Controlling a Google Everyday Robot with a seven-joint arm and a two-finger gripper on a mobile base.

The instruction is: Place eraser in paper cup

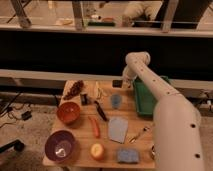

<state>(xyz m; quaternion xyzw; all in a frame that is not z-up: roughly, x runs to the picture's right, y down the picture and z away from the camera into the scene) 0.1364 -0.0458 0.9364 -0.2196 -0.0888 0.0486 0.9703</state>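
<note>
The pincer point(119, 84) is hovering over the tabletop's point(80, 150) far edge. A small blue-grey cup point(116, 101) is sitting just below it, and a green tray point(145, 100) is lying to its right.

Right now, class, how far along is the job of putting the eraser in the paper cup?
Done: nothing visibly. In hand: the claw hangs over the table's back edge, beside the green tray, behind the blue-grey cup; whether it holds the eraser cannot be told. Left: getting the eraser into the paper cup.

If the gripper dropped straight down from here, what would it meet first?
Probably the bare far edge of the wooden table. The gripper hangs above it, behind the small blue-grey cup; depth is unclear.
</note>
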